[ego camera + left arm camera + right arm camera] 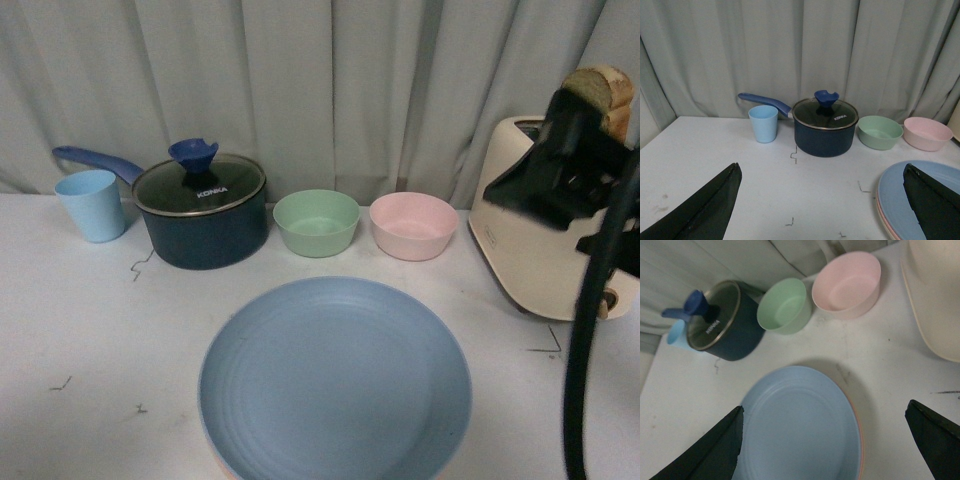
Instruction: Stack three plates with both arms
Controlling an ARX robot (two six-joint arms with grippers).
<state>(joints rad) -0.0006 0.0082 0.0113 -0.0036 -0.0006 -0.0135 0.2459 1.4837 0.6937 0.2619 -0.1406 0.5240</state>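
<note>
Right gripper [822, 447], jaws spread wide and holding nothing, hangs to the right of the light blue plate [335, 385]; left gripper [822, 205], likewise wide open and empty, stands off to the plate's left. The blue plate tops the stack at the table's [80, 320] near centre, pink and beige rims showing beneath; the right arm appears nearer.

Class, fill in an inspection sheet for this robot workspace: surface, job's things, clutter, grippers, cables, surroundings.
Surface: white table with small dark marks.
Job's things: light blue plate on top of a stack; pinkish rims show beneath it.
Clutter: blue cup, lidded dark pot, green bowl, pink bowl, toaster with bread.
Grippers: left gripper and right gripper open, empty.
Cables: black cable at right.
Surroundings: grey curtain.
</note>
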